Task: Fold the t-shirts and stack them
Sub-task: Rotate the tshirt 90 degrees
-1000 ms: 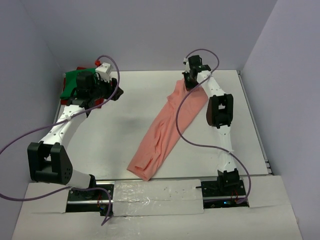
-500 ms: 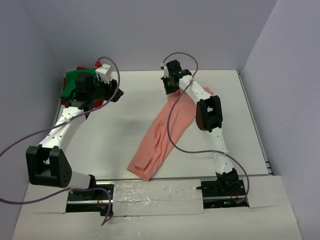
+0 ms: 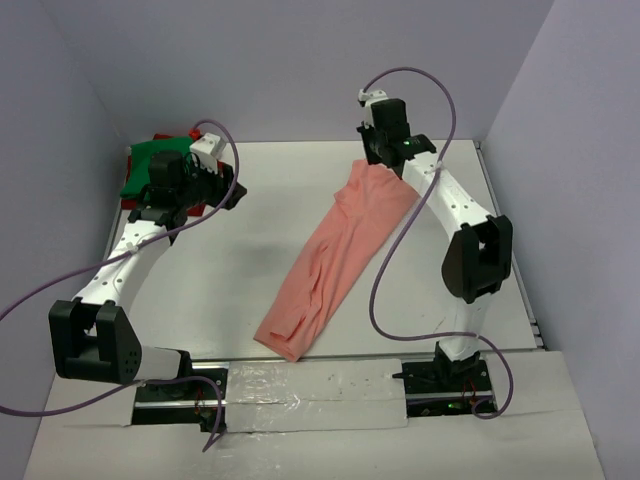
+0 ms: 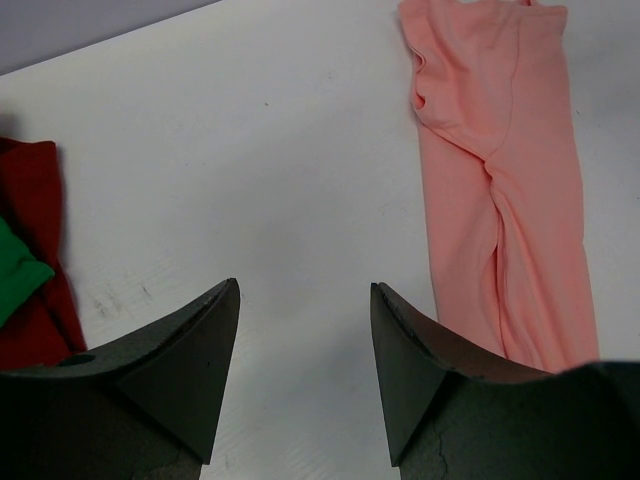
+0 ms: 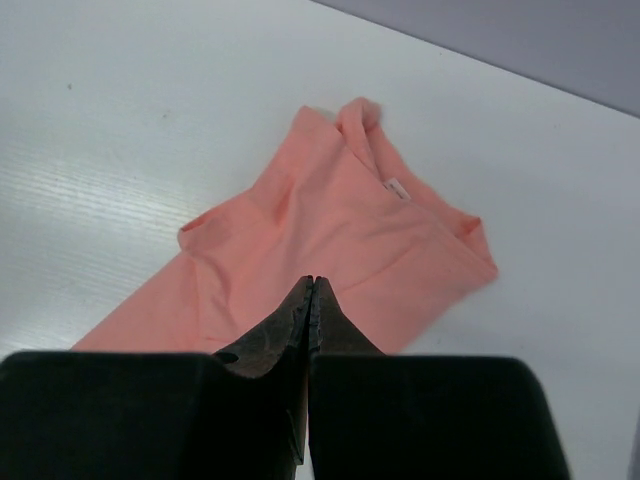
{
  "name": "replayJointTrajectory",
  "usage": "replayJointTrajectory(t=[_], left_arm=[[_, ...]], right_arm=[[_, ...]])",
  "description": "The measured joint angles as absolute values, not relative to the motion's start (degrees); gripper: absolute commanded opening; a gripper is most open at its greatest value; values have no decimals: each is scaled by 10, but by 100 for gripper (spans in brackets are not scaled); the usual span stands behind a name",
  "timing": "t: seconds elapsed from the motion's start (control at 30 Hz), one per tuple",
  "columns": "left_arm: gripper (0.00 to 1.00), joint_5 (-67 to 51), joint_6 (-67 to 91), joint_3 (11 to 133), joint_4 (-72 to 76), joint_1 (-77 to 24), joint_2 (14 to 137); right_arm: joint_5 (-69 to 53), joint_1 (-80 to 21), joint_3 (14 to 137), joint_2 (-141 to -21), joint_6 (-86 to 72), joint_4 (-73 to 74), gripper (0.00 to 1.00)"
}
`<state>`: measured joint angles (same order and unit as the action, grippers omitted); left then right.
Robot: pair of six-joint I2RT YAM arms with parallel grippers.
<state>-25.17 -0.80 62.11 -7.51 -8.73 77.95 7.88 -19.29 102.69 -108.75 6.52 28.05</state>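
Salmon-pink t-shirt point(image 3: 338, 250): long folded strip lying flat on the table point(image 3: 250, 270). Its collar end sits directly beneath the right gripper point(image 5: 310, 288), whose jaws are pressed together with no cloth between them. Left gripper point(image 4: 304, 300) gapes, empty; green t-shirt point(image 4: 20, 275) and dark red t-shirt point(image 4: 35, 190) lie just to its left. Judged step: crosswise fold. The next move calls for reopening and descending onto the collar edge.

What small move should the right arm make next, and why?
Probably open the right pincer and lower it onto the collar end of the pink shirt. The pincer hangs shut above that end with no cloth visibly in it, and the shirt lies flat as a long strip, not yet folded across. The left pincer is open, off by the green shirt.
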Motion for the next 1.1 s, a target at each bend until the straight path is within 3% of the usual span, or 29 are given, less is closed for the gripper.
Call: replayJointTrajectory(t=[0.6, 0.97, 1.1], left_arm=[[64, -276, -7, 621, -74, -87, 780], [63, -287, -10, 621, -75, -87, 784], [63, -295, -16, 621, -76, -87, 784]], right_arm=[[-76, -97, 984, -1253, 37, 458, 0], [-205, -112, 1070, -1311, 36, 505, 0], [-199, -136, 1096, -1329, 33, 504, 0]])
